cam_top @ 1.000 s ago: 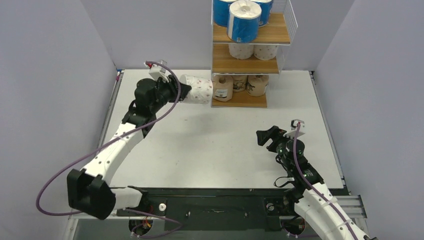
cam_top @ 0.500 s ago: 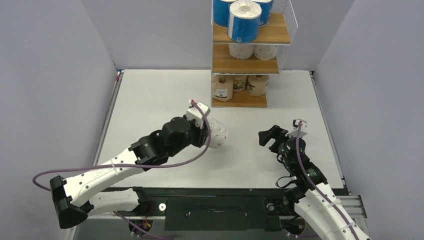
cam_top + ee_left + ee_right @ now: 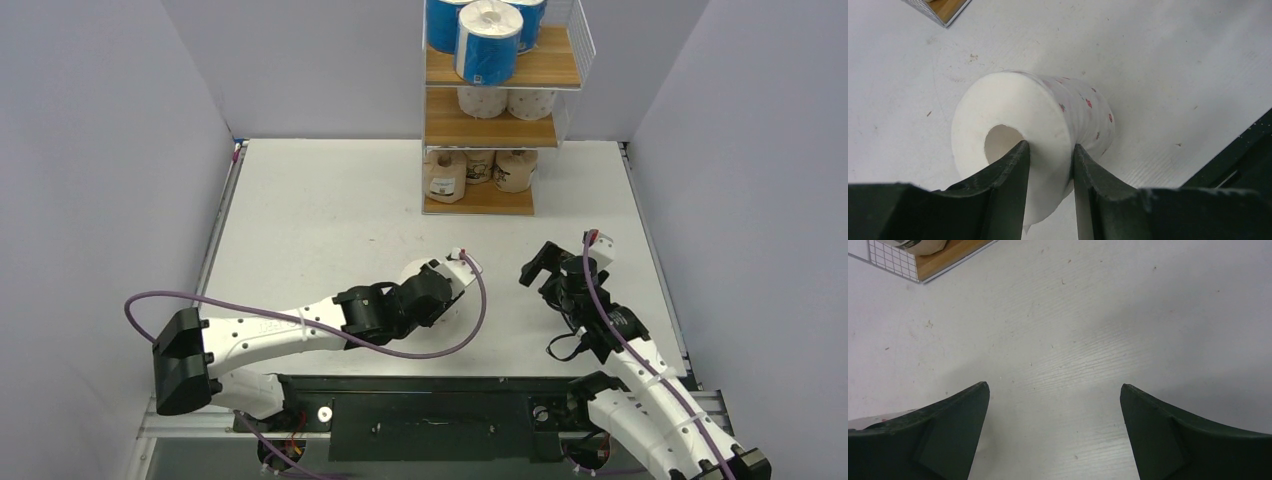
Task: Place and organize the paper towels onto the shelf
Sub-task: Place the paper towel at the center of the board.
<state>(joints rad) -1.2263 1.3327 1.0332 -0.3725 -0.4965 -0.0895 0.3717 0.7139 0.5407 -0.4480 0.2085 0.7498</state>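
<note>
My left gripper (image 3: pixel 447 290) is shut on a white paper towel roll with pink dots (image 3: pixel 412 271), low over the near middle of the table. In the left wrist view one finger (image 3: pixel 1015 162) sits inside the roll's (image 3: pixel 1048 107) core and the other outside its wall. My right gripper (image 3: pixel 540 262) is open and empty, just right of the roll; its wrist view (image 3: pixel 1054 385) shows bare table between the fingers. The shelf (image 3: pixel 490 125) stands at the far middle, with blue rolls (image 3: pixel 488 40) on top, white dotted rolls (image 3: pixel 505 102) in the middle and brown rolls (image 3: pixel 480 170) at the bottom.
Grey walls close in the white table (image 3: pixel 330 210) on the left, back and right. The shelf's bottom corner shows in the left wrist view (image 3: pixel 943 7) and in the right wrist view (image 3: pixel 923 265). A black rail (image 3: pixel 430 410) runs along the near edge.
My left arm has swung the dotted roll from beside the shelf's bottom tier back to the near middle of the table. My right gripper has shifted only slightly.
</note>
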